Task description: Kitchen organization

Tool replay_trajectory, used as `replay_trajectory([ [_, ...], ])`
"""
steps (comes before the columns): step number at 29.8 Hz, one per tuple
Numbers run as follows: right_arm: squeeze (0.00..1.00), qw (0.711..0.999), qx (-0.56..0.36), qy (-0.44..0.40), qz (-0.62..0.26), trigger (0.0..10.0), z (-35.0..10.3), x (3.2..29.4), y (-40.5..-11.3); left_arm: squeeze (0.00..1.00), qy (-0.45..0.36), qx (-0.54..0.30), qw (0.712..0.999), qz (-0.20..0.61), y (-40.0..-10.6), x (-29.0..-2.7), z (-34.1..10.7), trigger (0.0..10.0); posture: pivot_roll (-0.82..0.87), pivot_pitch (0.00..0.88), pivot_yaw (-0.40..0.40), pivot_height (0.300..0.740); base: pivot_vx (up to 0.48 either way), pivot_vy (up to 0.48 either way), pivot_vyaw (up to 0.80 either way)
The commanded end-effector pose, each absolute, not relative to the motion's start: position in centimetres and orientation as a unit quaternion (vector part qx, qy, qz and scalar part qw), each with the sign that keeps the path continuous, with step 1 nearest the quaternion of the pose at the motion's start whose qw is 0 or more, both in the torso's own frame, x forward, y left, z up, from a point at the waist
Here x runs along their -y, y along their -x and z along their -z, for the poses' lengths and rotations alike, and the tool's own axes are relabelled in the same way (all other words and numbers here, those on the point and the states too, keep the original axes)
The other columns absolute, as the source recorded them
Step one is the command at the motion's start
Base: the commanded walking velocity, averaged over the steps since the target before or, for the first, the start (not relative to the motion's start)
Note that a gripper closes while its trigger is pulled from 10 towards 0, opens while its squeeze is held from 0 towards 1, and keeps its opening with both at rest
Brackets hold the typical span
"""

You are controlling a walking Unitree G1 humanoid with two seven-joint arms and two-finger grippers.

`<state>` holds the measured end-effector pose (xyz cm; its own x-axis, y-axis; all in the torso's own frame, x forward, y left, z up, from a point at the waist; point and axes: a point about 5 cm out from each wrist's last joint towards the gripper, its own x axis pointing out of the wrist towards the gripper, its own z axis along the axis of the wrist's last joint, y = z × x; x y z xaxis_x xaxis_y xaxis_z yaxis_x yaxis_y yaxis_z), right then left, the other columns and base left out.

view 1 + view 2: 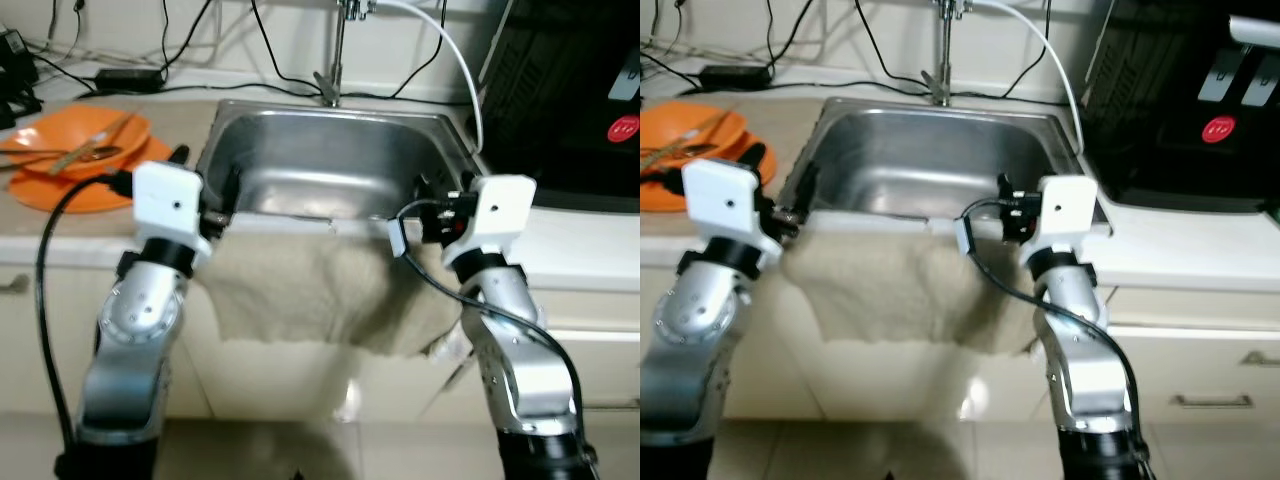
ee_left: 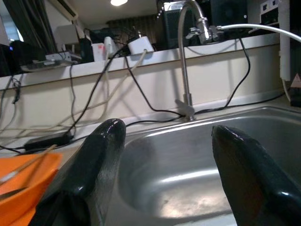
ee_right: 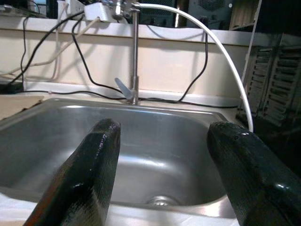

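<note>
A beige terry towel point(image 1: 310, 290) hangs down the cabinet front below the stainless steel sink at centre frame, likely to dry. The left gripper point(image 2: 164, 174) and right gripper point(image 3: 164, 174) hover at its top corners, fingers spread, pinching nothing.

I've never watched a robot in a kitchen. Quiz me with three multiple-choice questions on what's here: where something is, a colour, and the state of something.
1. Where does the beige towel hang?
A. On the cabinet front, below the sink
B. On the faucet
C. On the orange plates

2. What colour are the plates on the counter to the robot's left?
A. Blue
B. Orange
C. White

3. How are the fingers of the left gripper and right gripper?
A. Both shut
B. Both spread open
C. One open, one shut

Answers: 1 A, the towel drapes down the cabinet front below the sink. 2 B, they are bright orange. 3 B, each wrist view shows a wide gap between the fingers.
</note>
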<state>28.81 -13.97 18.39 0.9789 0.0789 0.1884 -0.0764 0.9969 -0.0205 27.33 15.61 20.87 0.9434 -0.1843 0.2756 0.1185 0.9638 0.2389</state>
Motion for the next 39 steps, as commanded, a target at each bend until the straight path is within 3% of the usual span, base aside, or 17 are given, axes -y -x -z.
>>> replay_trajectory([
  [1,0.00,0.995,0.096,0.000,-0.042,10.0,-18.5,13.8,-28.8,0.00,-0.116,0.148,0.980,0.072,-27.3,-15.9,-21.0,10.0,-0.02,0.000,-0.027,0.740,0.000,0.349,0.00],
  [25,0.00,0.994,0.094,-0.002,-0.053,10.0,-18.5,13.5,-29.1,0.00,-0.119,0.157,0.979,0.045,-27.2,-16.4,-21.2,10.0,-0.01,0.000,-0.041,0.740,0.000,0.334,0.00],
  [29,0.00,0.994,0.095,0.000,-0.055,10.0,-18.5,13.4,-29.0,0.00,-0.125,0.139,0.982,-0.018,-27.6,-18.0,-20.8,10.0,-0.01,0.000,-0.043,0.740,0.000,-0.480,0.00],
  [39,0.00,0.994,0.094,0.007,-0.057,10.0,-18.6,13.5,-29.1,0.00,-0.110,0.124,0.986,0.010,-27.2,-17.1,-20.2,10.0,-0.01,0.000,-0.046,0.740,0.000,0.000,0.00],
])
